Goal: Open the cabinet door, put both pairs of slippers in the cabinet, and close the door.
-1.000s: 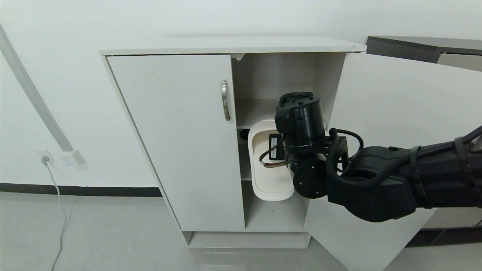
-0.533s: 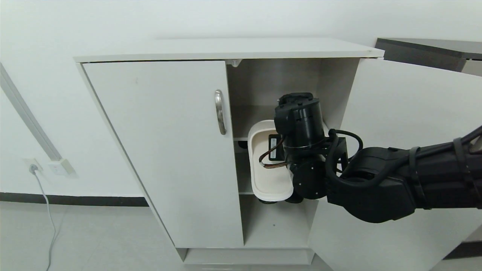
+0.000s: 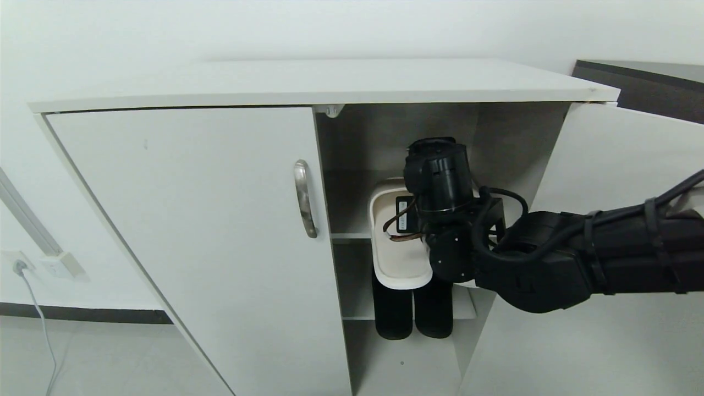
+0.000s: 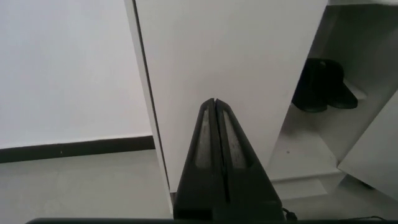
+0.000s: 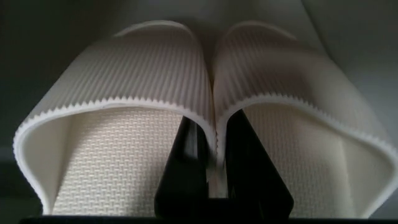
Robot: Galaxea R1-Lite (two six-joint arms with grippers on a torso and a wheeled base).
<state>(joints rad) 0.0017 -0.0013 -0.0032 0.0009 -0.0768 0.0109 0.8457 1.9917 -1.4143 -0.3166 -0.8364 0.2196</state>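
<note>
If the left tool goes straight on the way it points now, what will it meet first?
Probably the closed left door; the shut left tool points at its panel, though depth is unclear.

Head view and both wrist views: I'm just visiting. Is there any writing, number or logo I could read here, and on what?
No text here can be read.
Small black label just above the white slippers: pale print, too small to read.
Cabinet, black slippers, wall socket: no print visible.
</note>
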